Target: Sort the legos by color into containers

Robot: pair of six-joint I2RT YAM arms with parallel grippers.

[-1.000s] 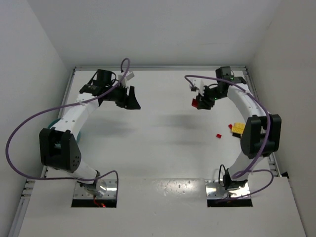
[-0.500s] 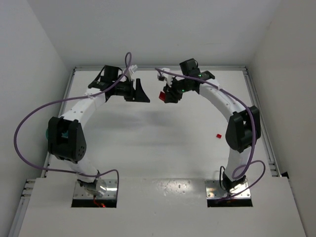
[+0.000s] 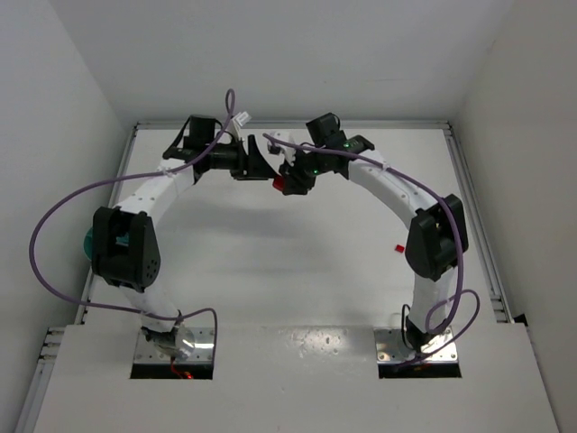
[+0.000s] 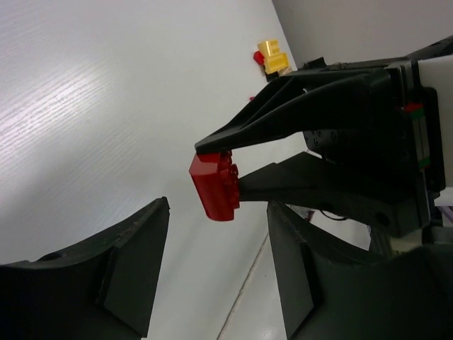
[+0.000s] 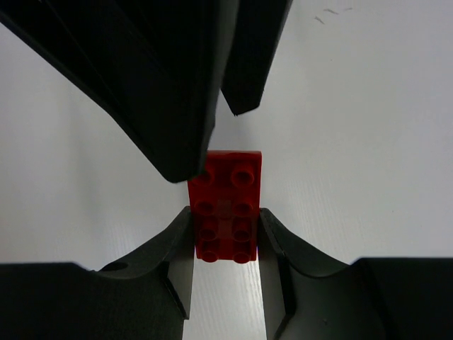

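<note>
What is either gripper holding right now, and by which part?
The right gripper holds a red lego, pinched across its two long sides at the near end; the far end sticks out free. The left gripper is open and empty.

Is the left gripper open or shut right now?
Open. The left wrist view shows the left gripper with fingers wide apart, touching nothing; the right gripper holds the red brick.

We find both grippers over the far middle of the table (image 3: 297, 289): the left gripper (image 3: 264, 161) sits just left of the right gripper (image 5: 225, 216), which has the brick (image 5: 225, 191) in it. A loose brick (image 3: 398, 247) lies nearer, rightward; the bowl (image 3: 87, 242) sits at the left edge.
</note>
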